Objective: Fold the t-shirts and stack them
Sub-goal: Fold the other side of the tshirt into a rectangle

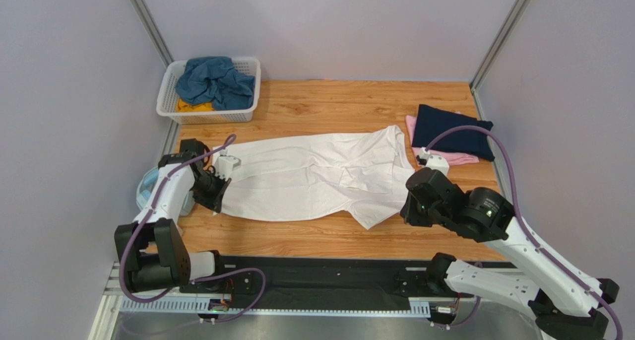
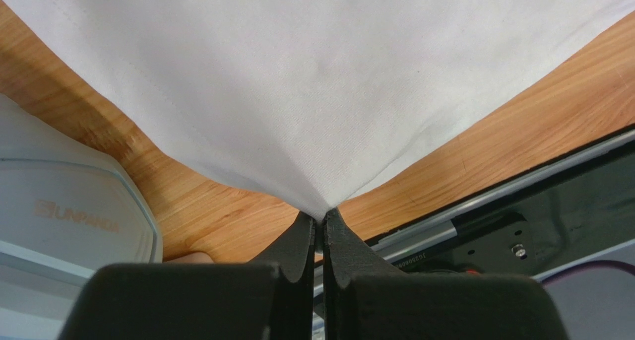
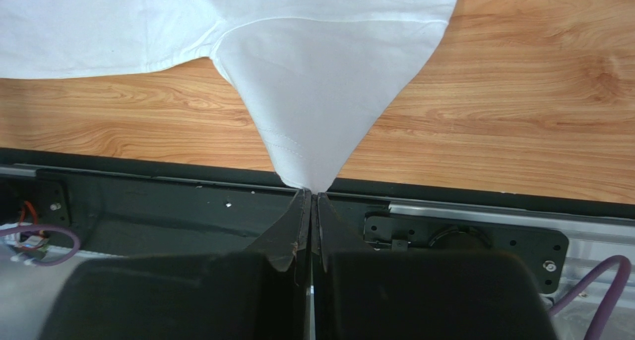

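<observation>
Two grips: your left gripper (image 2: 320,222) and right gripper (image 3: 310,195) each hold one end of the white t-shirt (image 1: 313,176).
Far left: a pale blue object (image 1: 144,185) sits at the edge of the wooden table (image 1: 335,102), just beside your left arm (the wrist view shows a pale shell with lettering, but you cannot tell what it is).
Basket: the white slatted basket (image 1: 210,117) stands at the far left corner. A crumpled teal-blue t-shirt (image 1: 216,79) fills it, and a bit of yellow cloth (image 1: 186,105) shows underneath at its left.
Left jaws: pressed together on the near left corner of the white t-shirt. The cloth is drawn to a point at the fingertips and fans out from there over the wood.
White t-shirt: it lies spread lengthwise across the middle of the table between your two arms, mostly flat, with a few creases near its right half.
Right jaws: pressed together on the tip of the near sleeve, which is pulled into a narrow triangle toward the table's near edge.
Far right: a folded navy t-shirt (image 1: 451,128) lies on top of a pink t-shirt (image 1: 463,159), near the white t-shirt's right end.
</observation>
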You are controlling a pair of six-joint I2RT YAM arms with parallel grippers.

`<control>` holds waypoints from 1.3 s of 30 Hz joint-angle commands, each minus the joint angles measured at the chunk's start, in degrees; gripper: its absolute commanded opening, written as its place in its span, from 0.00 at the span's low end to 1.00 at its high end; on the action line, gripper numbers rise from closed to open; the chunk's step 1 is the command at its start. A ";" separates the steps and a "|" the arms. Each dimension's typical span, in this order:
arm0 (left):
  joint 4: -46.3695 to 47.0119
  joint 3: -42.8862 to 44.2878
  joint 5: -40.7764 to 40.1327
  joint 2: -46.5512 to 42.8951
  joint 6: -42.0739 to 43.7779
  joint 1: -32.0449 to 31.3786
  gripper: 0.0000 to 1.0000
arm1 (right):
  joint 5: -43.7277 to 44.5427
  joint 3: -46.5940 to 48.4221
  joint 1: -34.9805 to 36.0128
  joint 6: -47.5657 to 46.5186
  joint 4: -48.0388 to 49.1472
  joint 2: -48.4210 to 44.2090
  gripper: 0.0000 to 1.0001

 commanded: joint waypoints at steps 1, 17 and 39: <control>-2.96 -0.30 1.56 -2.50 2.86 0.10 0.00 | -4.38 0.47 0.02 3.11 -18.17 -3.75 0.00; 0.12 12.43 1.47 8.47 3.56 2.47 0.00 | 6.15 4.77 -1.73 -1.63 -11.33 3.19 0.00; 2.32 21.14 0.32 20.53 2.77 2.73 0.00 | -3.86 9.07 -29.69 -23.69 15.75 18.30 0.00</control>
